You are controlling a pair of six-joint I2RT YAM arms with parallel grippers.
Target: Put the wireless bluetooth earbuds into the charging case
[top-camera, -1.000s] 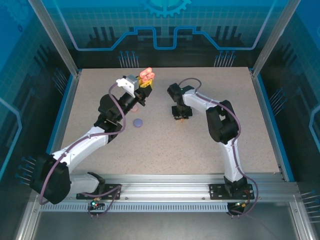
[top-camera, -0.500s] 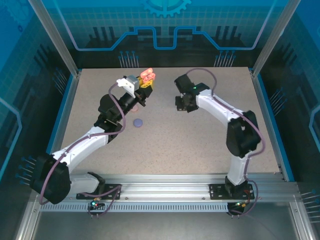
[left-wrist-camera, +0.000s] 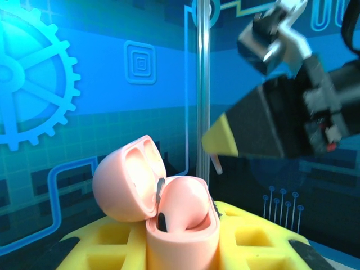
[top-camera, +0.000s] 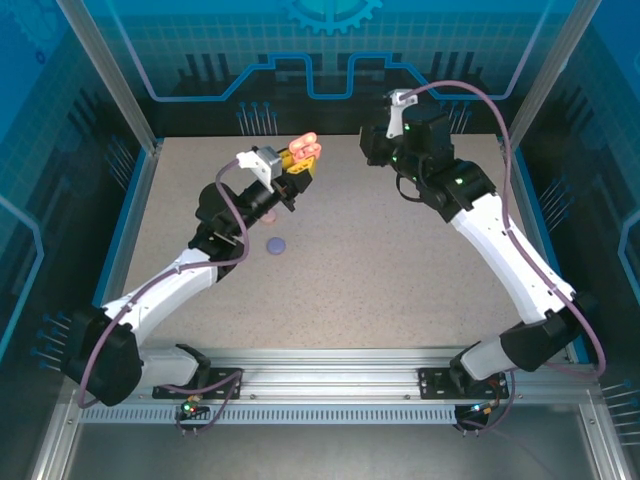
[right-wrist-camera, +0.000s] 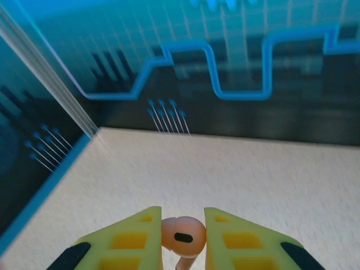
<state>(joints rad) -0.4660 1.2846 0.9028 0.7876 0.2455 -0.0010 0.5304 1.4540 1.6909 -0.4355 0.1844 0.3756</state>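
L end effector (left-wrist-camera: 181, 247) grips open pink case (left-wrist-camera: 183, 216); R end effector (right-wrist-camera: 183, 250) pinches pink earbud (right-wrist-camera: 183, 233).

Worktop (top-camera: 400, 280): pale beige, finely speckled, roughly square, blue rim (top-camera: 137, 215) down left and right sides, metal rail (top-camera: 330, 375) along near edge.
Left of centre: small round purple case (top-camera: 276, 244), lying flat on the speckled surface, touching nothing else.
Just beyond it, toward far edge: small pinkish object (top-camera: 269, 213), near the purple case, only partly seen, kind unclear.
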